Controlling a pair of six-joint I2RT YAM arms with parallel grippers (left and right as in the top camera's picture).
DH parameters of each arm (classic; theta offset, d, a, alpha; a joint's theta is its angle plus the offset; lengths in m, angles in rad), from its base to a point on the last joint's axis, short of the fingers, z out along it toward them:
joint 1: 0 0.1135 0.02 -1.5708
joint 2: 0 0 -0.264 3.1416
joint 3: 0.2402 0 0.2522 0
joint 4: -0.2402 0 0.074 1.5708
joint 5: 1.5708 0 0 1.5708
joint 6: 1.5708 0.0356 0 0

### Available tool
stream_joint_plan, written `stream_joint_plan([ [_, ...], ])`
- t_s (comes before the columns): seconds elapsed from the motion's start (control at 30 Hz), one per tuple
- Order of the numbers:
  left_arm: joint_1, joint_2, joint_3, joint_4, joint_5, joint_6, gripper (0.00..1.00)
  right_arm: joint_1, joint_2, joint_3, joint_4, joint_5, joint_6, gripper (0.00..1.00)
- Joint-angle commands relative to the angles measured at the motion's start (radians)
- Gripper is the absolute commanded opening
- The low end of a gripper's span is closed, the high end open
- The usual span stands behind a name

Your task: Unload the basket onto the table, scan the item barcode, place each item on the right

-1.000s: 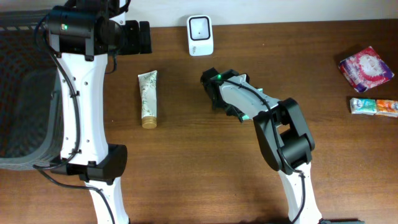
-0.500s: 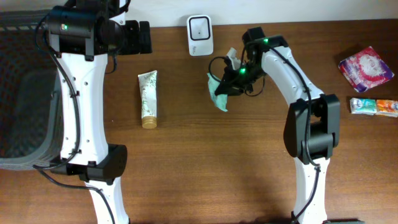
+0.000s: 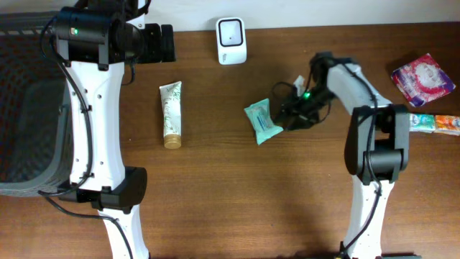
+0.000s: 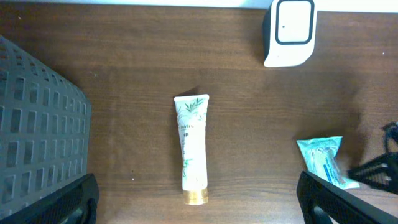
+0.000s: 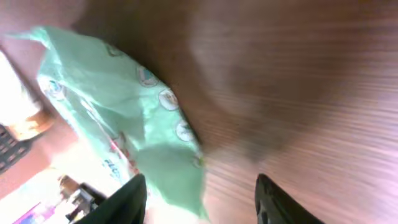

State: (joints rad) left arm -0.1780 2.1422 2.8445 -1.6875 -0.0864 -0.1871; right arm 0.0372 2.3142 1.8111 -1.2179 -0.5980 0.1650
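The green packet [image 3: 261,122] is laid flat on the counter [image 3: 215,187], apart from the white scanner [image 3: 231,41] and to the near right of it; its long axis is set slantwise, one short end turned towards the far left, the other towards the near right; the right claw [image 3: 286,117] is seen just beside its right edge, fingers spread, nothing pinched; the left claw [image 3: 162,43] is spread wide, well apart from the packet, with a cream tube [image 3: 171,114] nearer to it.

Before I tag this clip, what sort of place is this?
Likely a mock checkout bench: a white scanner at the back of the wooden table, packaged goods like a tube and a green packet, and a grey mesh basket at left.
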Motion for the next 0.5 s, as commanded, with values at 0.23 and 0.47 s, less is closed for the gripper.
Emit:
stream_joint_plan([
  [0.23, 0.004, -0.004, 0.000, -0.001, 0.000, 0.005, 0.99, 0.075, -0.017, 0.168, -0.080, 0.121, -0.195, 0.79],
  [0.47, 0.004, -0.004, 0.000, 0.000, 0.000, 0.005, 0.99, 0.115, -0.017, 0.029, 0.042, 0.120, -0.184, 0.82],
])
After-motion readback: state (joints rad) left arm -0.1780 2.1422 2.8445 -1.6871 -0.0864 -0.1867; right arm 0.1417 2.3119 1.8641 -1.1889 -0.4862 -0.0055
